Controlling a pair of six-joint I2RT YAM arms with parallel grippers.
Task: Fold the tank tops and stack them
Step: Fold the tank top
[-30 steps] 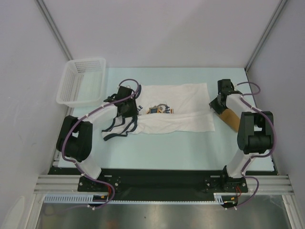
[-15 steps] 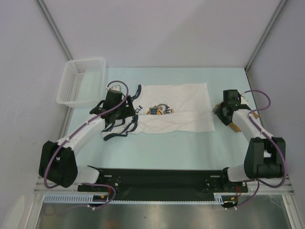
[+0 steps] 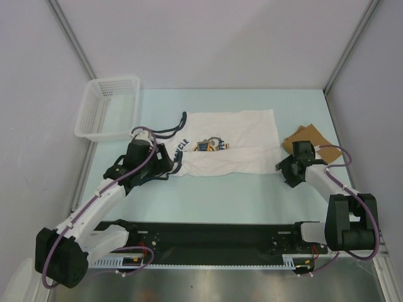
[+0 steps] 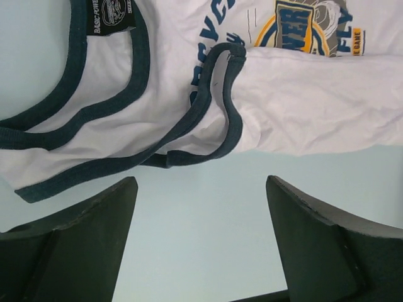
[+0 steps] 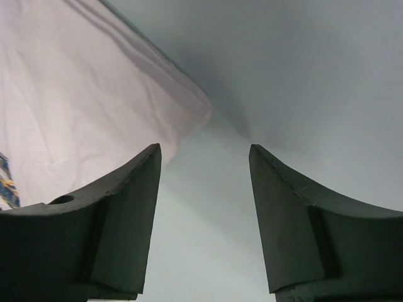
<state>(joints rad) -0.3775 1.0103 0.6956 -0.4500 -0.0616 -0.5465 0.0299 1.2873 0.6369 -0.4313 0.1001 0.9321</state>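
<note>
Looking down, we saw the pale blue table [image 3: 252, 189] with the white tank top [image 3: 239, 141] lying across its middle, its near part folded over the print and its navy-trimmed straps toward the left. The lattice basket [image 3: 88, 119] stood at the far left corner. The tan tank top [image 3: 307, 137] lay just beside the white one's right edge. The left gripper [image 4: 201, 185] was near the straps, fingers spread wide, empty. The right gripper [image 5: 203, 151] was parted and empty by the white top's near right corner.

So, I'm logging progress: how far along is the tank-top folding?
Done: the white tank top has one lengthwise fold, its edge crossing the print. In hand: nothing; left gripper and right gripper are open, off the cloth. Left: likely more folds, then stacking with the tan top, lying apart.
</note>
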